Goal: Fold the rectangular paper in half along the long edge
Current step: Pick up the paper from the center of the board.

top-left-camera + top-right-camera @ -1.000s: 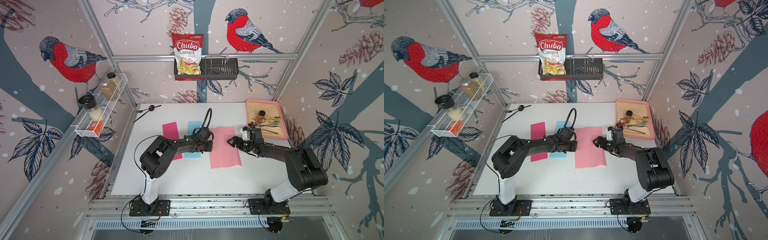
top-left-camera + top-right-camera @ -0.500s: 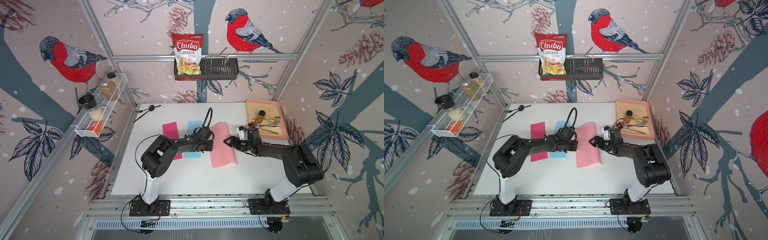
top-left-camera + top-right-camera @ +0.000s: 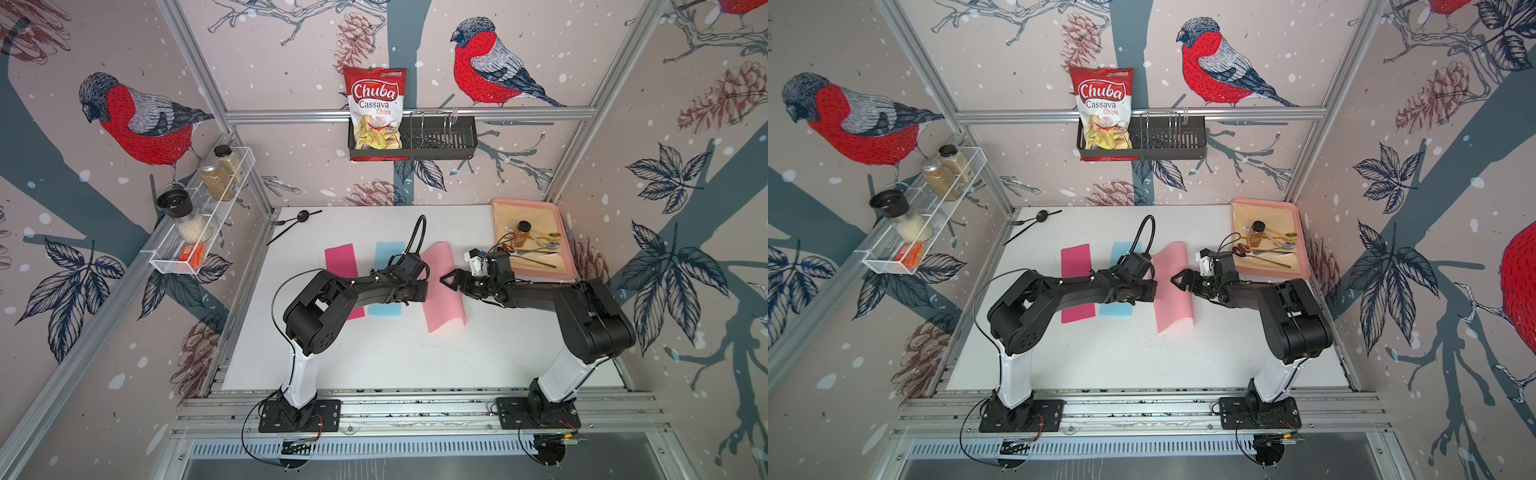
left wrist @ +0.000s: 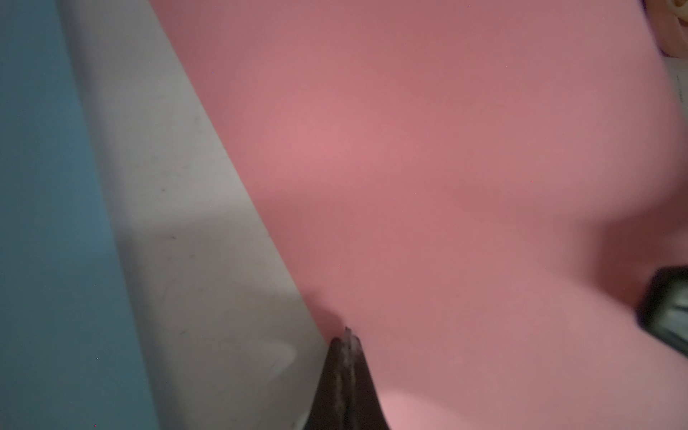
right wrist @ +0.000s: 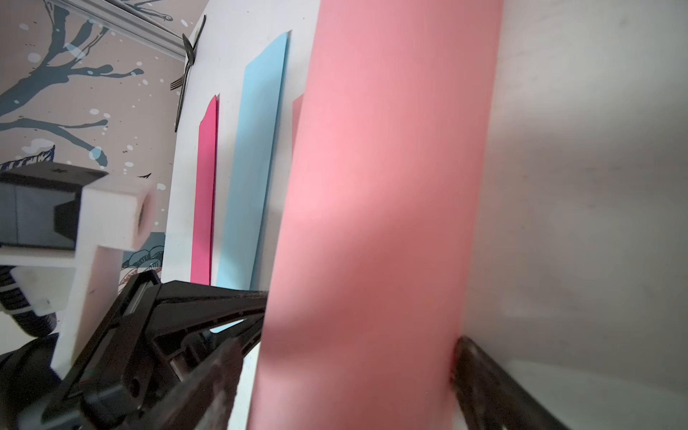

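Paper, pale pink (image 3: 442, 299), lies on the white table (image 3: 415, 365) between the two claws. Its long side next to the right claw (image 3: 449, 280) is lifted and curled over toward the left claw (image 4: 348, 337). The left claw's jaws are together, tip at the paper's flat long edge. The right claw's jaws stand wide apart, the curl between them. Outside the left claw, under its arm, lie a blue sheet (image 3: 388, 254) and a magenta sheet (image 3: 338, 261). Farther back, behind the right claw, sits a pink tray (image 3: 524, 202).
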You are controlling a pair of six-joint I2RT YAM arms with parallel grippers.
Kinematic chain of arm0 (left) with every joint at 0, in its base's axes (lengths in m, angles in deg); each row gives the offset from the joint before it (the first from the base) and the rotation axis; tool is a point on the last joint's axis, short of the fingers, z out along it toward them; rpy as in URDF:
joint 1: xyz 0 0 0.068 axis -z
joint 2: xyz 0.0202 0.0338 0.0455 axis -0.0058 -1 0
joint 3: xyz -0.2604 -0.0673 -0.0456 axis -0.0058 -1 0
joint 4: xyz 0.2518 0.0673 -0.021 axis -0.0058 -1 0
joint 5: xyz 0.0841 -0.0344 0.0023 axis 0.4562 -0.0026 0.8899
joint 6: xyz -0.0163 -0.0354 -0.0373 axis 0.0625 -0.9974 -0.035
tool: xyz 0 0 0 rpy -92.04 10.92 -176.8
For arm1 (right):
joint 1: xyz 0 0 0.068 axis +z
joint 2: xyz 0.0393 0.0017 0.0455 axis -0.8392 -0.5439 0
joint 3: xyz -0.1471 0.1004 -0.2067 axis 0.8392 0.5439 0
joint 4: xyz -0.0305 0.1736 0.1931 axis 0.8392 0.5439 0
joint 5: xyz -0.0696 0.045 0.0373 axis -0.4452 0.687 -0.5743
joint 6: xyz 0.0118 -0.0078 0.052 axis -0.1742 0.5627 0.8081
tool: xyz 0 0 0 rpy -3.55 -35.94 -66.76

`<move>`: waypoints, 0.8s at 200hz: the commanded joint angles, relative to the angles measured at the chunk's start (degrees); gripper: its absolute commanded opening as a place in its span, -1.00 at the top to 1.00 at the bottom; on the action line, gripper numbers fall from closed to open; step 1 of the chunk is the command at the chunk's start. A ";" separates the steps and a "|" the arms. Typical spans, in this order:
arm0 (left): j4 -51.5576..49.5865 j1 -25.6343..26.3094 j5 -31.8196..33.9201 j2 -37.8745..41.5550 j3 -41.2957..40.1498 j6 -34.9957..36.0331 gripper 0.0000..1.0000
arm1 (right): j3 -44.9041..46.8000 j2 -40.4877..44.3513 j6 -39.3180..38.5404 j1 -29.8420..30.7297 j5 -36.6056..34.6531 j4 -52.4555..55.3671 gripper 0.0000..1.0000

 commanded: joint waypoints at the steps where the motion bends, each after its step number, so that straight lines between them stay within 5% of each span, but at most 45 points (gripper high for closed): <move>1: -1.77 0.23 -0.89 -0.37 1.05 0.63 1.00 | -0.30 -1.08 0.55 0.71 -1.67 4.23 -0.81; 65: -1.99 0.25 -1.22 -1.65 2.53 0.85 1.00 | -1.63 -2.68 -0.34 3.44 -3.58 6.04 -0.78; 160: -1.68 0.32 -1.51 -2.40 3.09 0.85 1.00 | -0.16 -3.88 -1.01 4.22 -2.53 5.37 -0.37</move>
